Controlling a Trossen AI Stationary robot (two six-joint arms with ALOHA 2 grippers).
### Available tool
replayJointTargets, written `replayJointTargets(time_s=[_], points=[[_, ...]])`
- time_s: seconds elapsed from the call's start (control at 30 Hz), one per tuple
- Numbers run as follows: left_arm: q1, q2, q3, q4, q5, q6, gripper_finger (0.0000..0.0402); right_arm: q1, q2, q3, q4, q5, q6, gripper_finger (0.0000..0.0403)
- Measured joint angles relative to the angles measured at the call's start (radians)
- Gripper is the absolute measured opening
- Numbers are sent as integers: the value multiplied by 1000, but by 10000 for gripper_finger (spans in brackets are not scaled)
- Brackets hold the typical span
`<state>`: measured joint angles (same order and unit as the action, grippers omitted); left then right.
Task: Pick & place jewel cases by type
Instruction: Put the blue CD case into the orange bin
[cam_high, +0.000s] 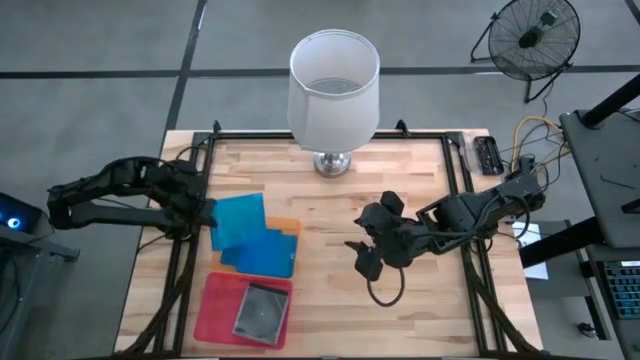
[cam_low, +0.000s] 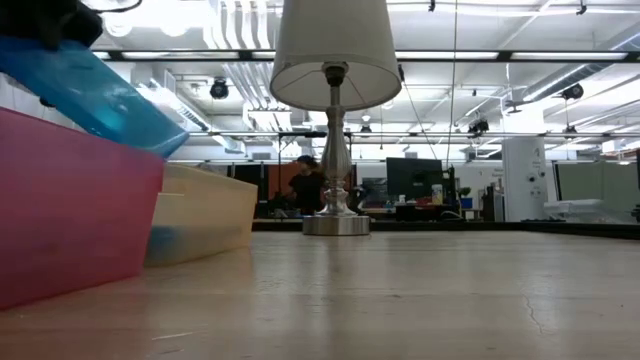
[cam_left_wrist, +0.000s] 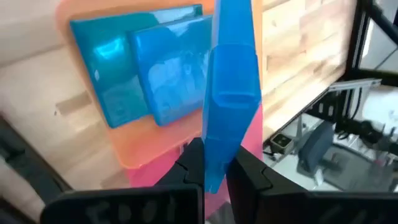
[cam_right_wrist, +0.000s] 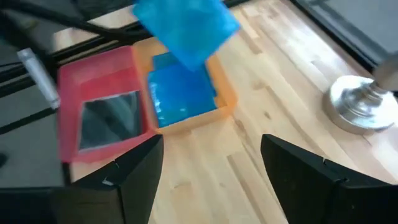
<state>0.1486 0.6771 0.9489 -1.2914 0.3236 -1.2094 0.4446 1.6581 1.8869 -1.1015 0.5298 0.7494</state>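
Landmark: you can place everything from the orange tray (cam_high: 288, 226), which lies on the wooden table (cam_high: 420, 190) in front of the white-shaded lamp (cam_high: 333, 80).
Left gripper: your left gripper (cam_left_wrist: 214, 171) is clamped on the edge of a blue jewel case (cam_high: 238, 219), which it holds in the air above the orange tray's left side, tilted.
Right gripper: your right gripper (cam_right_wrist: 211, 165) hangs to the right of the orange tray, well apart from it, fingers spread wide and empty.
Blue cases sorted: you have at least two blue cases (cam_left_wrist: 149, 68) lying in the orange tray, overlapping; whether more lie beneath them you cannot tell.
Grey case sorted: one dark grey case (cam_high: 260, 312) lies in the pink tray (cam_high: 215, 300), which touches the orange tray's near side.
Loose cases: you see no case lying on the bare table around the orange tray.
Done so far: by this layout, most of the sorting looks finished, each colour in its own tray.
Left to do: you likely need only to lower and release the held blue case into the orange tray.
Caution: it may slide off the stacked cases if released while tilted.
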Motion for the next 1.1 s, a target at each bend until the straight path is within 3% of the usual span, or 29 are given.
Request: replayJointTargets(time_s=[0.17,0.27,0.43,0.57,0.7,0.8,1.1], points=[[0,76,54,-37,-5,-81,9,-1,2,-96,133,130,92,266],[0,139,92,-37,-17,-123,9,-15,2,-148,274,145,61,261],[-10,263,186,-37,1,-157,9,-39,2,-233,473,119,-204,252],[-37,371,298,-37,6,-169,9,-40,2,-279,511,105,-476,246],[-124,475,439,-46,-5,-95,9,-52,2,-294,499,-14,-537,244],[-215,558,553,-93,-78,-63,9,-70,2,-295,505,-129,-566,247],[-477,751,794,-200,-231,27,9,-107,2,-292,526,-247,-622,259]])
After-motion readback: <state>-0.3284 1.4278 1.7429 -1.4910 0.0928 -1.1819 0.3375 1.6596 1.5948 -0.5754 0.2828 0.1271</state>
